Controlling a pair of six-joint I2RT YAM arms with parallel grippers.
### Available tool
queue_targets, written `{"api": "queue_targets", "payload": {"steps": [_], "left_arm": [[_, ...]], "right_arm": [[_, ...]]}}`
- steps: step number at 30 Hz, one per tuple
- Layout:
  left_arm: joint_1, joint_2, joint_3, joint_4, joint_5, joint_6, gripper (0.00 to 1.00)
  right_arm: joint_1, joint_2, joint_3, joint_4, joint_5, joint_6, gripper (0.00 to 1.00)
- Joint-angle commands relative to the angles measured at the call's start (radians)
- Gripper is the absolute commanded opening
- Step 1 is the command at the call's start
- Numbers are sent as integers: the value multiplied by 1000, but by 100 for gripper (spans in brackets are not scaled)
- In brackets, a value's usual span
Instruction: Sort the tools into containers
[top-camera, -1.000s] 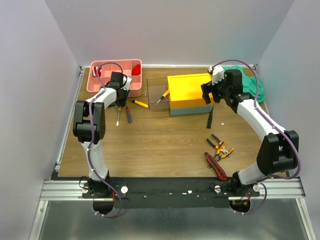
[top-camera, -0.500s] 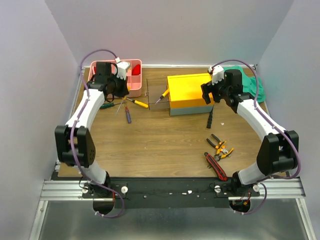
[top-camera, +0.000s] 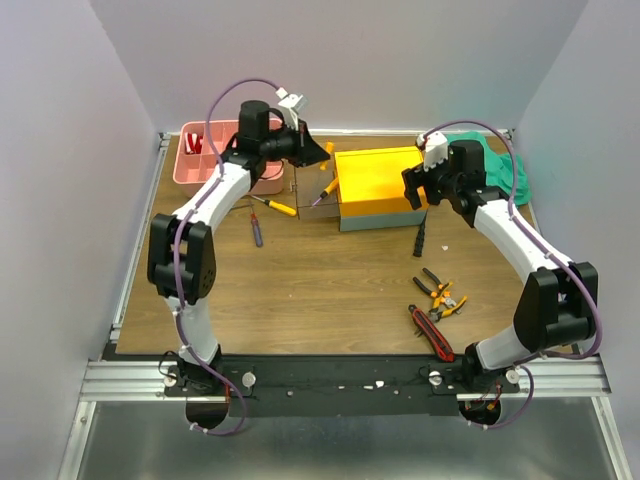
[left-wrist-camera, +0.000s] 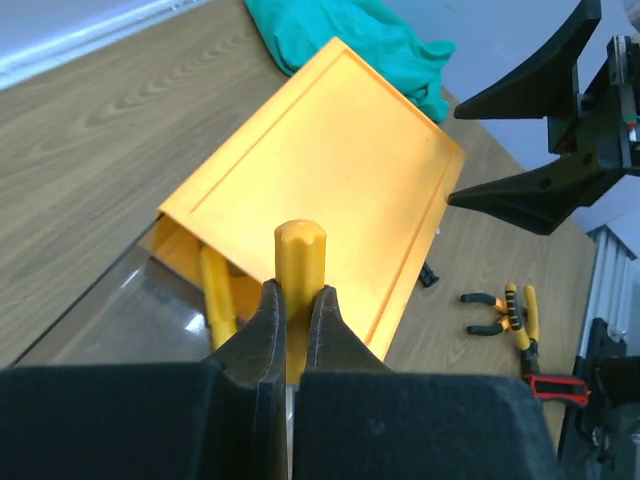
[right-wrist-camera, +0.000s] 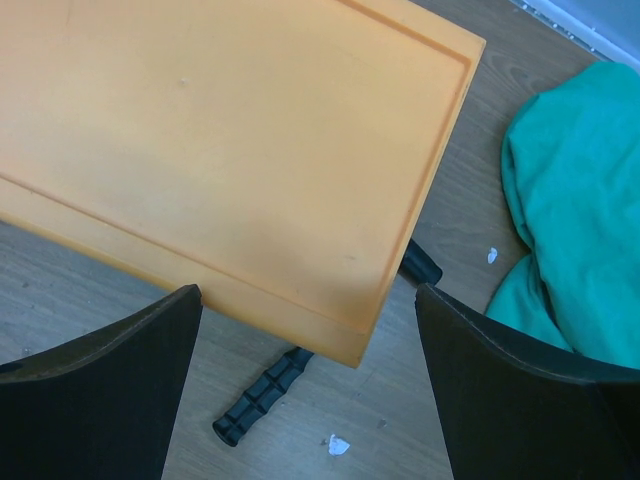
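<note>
Clamping: left end effector (left-wrist-camera: 297, 300) shut on yellow-handled screwdriver (left-wrist-camera: 299, 250), raised beside grey toolbox (top-camera: 380, 220) | right end effector (right-wrist-camera: 310, 345) fingers apart over yellow lid (right-wrist-camera: 230, 150), holding nothing

The toolbox lid (right-wrist-camera: 230, 140) shows smooth, matt yellow plastic; the tabletop (top-camera: 320, 285), brown wood grain with a faint sheen; the cloth (right-wrist-camera: 570, 200), soft creased green fabric; the hammer handle (right-wrist-camera: 262, 395), ribbed matt black.

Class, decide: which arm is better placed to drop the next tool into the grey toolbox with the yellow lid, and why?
Left. The left gripper is shut on a yellow-handled screwdriver by the grey toolbox's uncovered end. The right gripper hangs open and empty over the yellow lid.
</note>
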Motion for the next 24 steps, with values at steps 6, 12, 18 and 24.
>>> {"api": "queue_targets", "payload": {"steps": [6, 12, 18, 24], "left_arm": [[-34, 99, 96, -92, -130, 22, 12], [-33, 67, 109, -217, -210, 60, 57], [-30, -4, 145, -263, -268, 119, 73], [22, -226, -111, -335, -728, 112, 70]], "right_arm": [[0, -59, -76, 5, -13, -14, 96], [0, -65, -94, 13, -17, -13, 96], [0, -53, -81, 9, -22, -13, 96], [0, -51, -91, 15, -23, -17, 96]]}}
